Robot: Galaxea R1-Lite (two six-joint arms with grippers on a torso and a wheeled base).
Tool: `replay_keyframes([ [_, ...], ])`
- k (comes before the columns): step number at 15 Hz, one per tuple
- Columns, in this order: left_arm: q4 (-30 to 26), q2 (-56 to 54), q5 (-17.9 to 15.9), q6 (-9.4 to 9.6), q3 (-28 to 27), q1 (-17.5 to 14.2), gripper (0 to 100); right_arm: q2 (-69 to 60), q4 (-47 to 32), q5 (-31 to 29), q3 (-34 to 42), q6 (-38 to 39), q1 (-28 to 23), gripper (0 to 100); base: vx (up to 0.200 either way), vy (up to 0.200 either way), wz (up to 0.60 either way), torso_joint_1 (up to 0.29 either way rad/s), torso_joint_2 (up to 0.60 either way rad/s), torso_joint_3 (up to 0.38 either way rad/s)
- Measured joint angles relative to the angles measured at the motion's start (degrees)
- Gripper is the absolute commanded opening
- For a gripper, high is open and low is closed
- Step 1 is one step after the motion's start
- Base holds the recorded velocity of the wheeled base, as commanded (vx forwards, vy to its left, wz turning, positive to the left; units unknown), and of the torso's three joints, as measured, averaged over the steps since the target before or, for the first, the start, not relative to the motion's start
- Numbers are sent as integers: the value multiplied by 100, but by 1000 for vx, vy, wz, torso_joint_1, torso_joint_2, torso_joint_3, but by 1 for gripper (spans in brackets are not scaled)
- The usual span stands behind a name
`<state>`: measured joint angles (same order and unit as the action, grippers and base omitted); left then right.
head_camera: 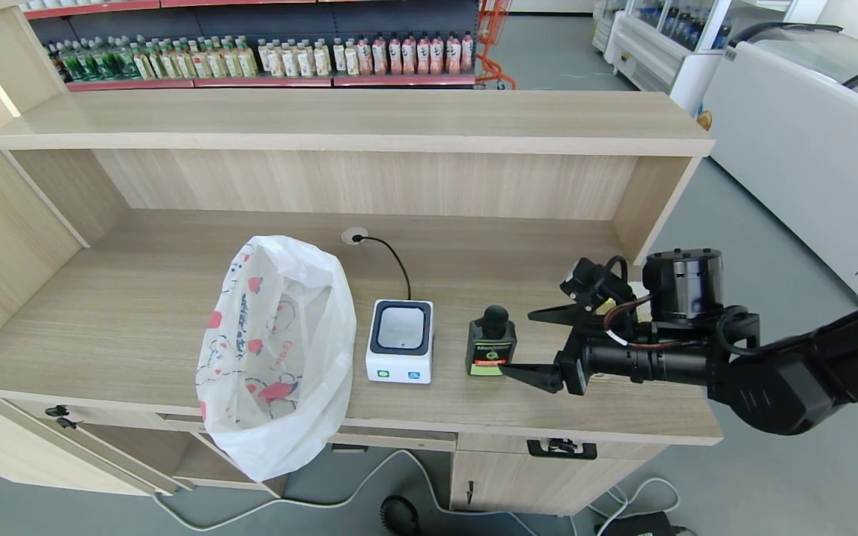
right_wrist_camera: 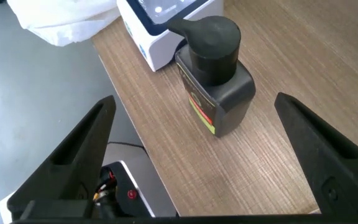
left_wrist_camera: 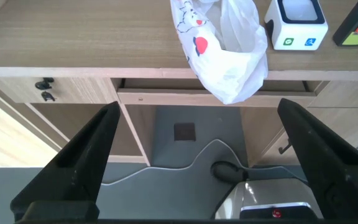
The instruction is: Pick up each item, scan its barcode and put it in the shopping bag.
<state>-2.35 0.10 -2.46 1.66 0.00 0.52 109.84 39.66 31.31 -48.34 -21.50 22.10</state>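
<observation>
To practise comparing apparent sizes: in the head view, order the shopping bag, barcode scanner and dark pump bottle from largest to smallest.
1. shopping bag, clearly largest.
2. barcode scanner.
3. dark pump bottle, a little smaller than the scanner beside it; both about equally far away.

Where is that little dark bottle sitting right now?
In the head view the dark bottle stands on the counter, right of centre, between the white scanner and the open right hand.
</observation>
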Motion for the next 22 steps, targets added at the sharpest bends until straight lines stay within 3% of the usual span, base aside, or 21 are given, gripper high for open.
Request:
replay_keyframes([
  [22,0,0,1,0,0,0,100,1560,-202,71,-1699,-169,258,100,0,0,0,0,0,0],
])
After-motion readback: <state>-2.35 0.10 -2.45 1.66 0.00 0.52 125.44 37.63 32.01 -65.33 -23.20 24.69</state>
